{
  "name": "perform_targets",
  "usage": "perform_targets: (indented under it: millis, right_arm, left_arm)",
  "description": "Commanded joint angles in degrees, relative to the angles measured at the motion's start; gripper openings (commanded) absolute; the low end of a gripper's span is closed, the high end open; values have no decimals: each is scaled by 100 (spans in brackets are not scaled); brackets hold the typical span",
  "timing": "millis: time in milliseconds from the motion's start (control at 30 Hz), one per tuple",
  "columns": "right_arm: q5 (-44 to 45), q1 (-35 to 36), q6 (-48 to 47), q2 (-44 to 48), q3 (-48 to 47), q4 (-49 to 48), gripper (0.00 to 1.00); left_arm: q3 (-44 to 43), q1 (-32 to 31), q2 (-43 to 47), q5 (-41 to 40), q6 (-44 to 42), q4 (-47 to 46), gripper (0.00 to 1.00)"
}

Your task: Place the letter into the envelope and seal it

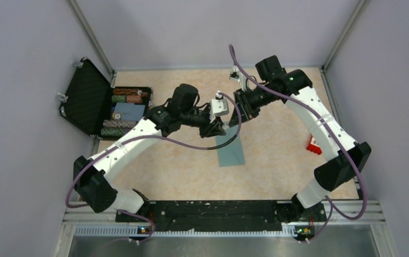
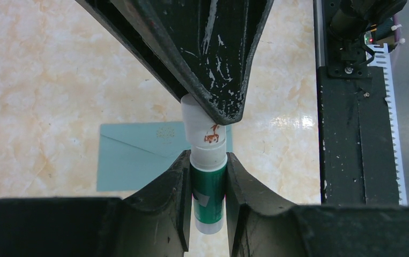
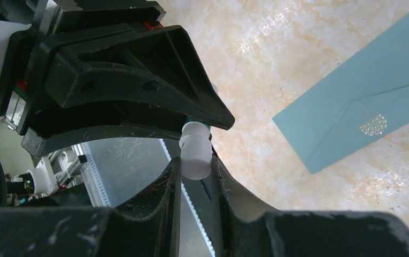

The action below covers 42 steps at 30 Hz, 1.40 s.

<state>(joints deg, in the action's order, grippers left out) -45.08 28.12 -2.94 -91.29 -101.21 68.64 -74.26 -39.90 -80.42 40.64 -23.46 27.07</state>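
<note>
The teal envelope (image 1: 230, 152) lies flat on the beige marbled table, flap side up with a small gold emblem (image 3: 373, 126); it also shows in the left wrist view (image 2: 138, 160). The letter is out of view. Above the envelope's far end both grippers meet on one glue stick. My left gripper (image 2: 208, 158) is shut on its green body (image 2: 208, 195). My right gripper (image 3: 195, 163) is shut on its white cap (image 3: 195, 152), and its fingers (image 2: 213, 59) hang over the cap in the left wrist view. From above, the left gripper (image 1: 215, 128) and right gripper (image 1: 233, 120) nearly touch.
An open black case (image 1: 92, 99) with rows of chips stands at the back left. A small red object (image 1: 313, 144) lies by the right arm. A black rail (image 1: 218, 214) runs along the near edge. Grey walls enclose the table.
</note>
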Motion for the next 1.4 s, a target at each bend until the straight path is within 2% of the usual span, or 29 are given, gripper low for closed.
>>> perform_targets:
  millis: [0,433,567,667,933,1100,1267,1367]
  right_arm:
    - [-119,130,13,1,-31,-116,0]
    - [981,247,16,-15,46,-36,0]
    - [1055,356,31,-60,13,-73,0]
    - [1464,515,-92,-96,-37,-56,0]
    - [1379,515,395,-173,181,-126,0]
    - [225,137,905,-306,373,-282,0]
    - [6,-164,939,-337,599,-332,0]
    - [-131,-239,845,-332,614,-346,21]
  left_arm:
    - [-301,-36,-25,182,97,-308,0]
    - [-340,-86,-75,103,88,-329,0]
    - [-350,-193,-119,-266,79,-405,0]
    - [-353,-274,-155,-563,88,-525,0]
    - [-374,-361,-224,-689,157,-815,0]
    - [-167,-369,-144,-764,98,-928,0]
    - [22,-369,15,-776,97,-971,0]
    - [86,-369,27,-797,88,-926,0]
